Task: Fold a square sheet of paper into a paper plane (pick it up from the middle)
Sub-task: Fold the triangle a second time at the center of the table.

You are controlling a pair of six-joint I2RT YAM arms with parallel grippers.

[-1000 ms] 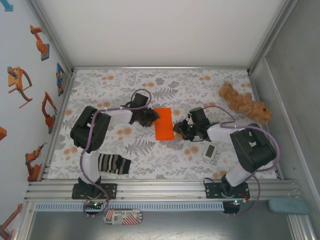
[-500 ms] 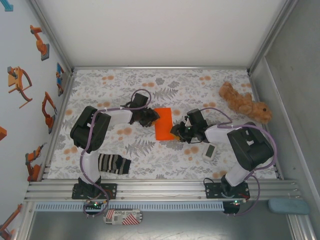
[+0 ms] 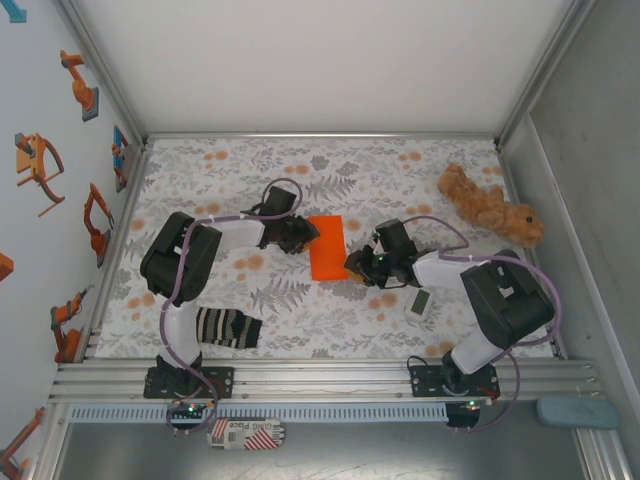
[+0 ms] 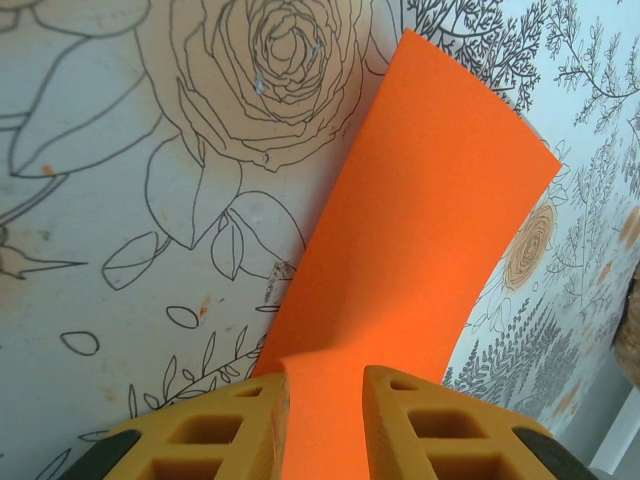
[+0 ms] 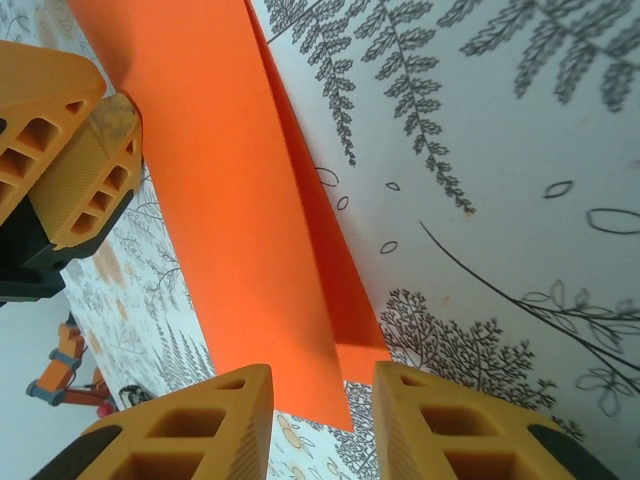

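The square sheet of paper lies mid-table, bright orange and folded in half into an upright rectangle. In the right wrist view the paper shows two layers, the lower one peeking out along the edge facing me. My left gripper sits at the paper's left edge. In the left wrist view its jaws stand narrowly apart over the paper, which rises a little between them. My right gripper is at the lower right corner, open, the corner just ahead of its fingers. The left gripper's fingers touch the left edge.
A striped sock lies at the front left by the left arm's base. A brown plush toy sits at the back right. A small white device lies just in front of my right forearm. Walls close the table on three sides.
My right gripper has edged slightly left toward the paper's lower right corner. The left arm and the paper have stayed put.
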